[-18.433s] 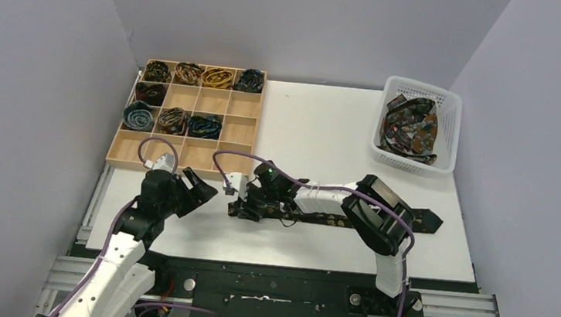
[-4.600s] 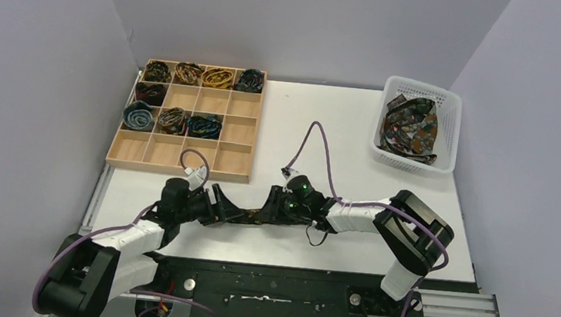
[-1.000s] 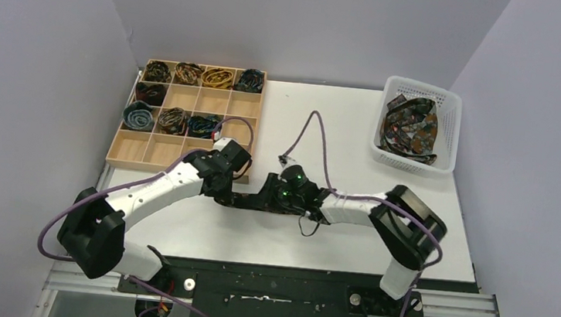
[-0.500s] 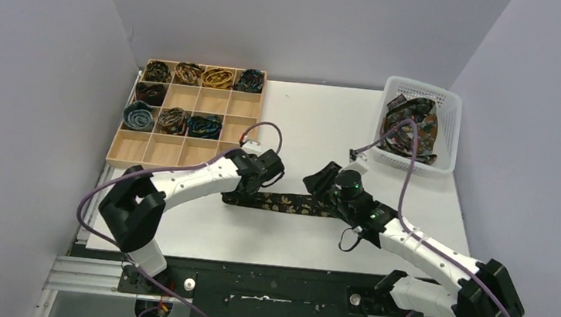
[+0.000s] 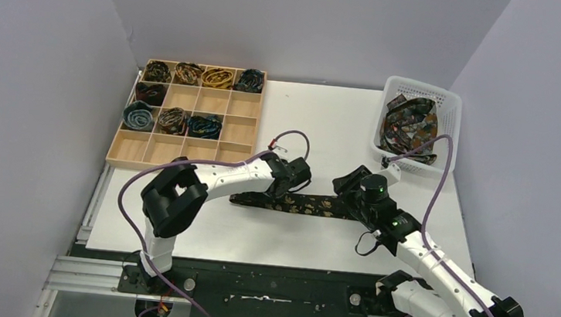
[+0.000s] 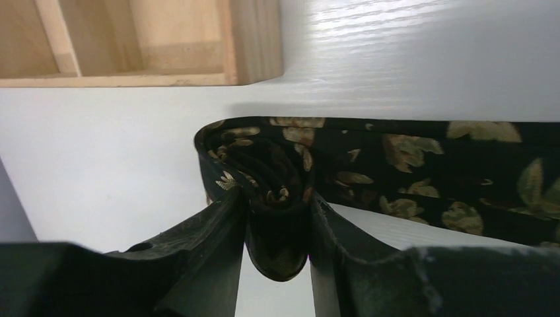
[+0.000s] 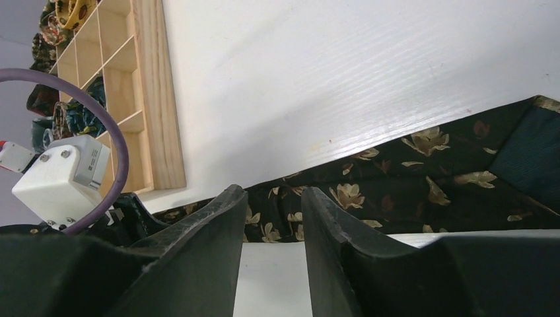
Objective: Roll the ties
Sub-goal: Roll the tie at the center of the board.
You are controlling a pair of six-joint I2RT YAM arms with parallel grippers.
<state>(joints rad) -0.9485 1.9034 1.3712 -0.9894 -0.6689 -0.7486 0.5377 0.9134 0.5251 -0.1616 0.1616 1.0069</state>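
Tie: dark with gold flowers, flat across the middle of the bench, left end folded into a small loop.
Left gripper: clamped on that loop, one finger on each side.
Right gripper: fingers slightly apart, nothing between them, at the tie's right end.
Bench: white, faint wood grain.
Wooden tray: far left, rolled ties in eight compartments.
Basket: white plastic, far right, holds a heap of ties.
Walls: plain pale lilac-grey on three sides.

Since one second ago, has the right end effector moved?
Yes. The right end effector has moved right along the tie, away from the wooden tray, toward the white basket.
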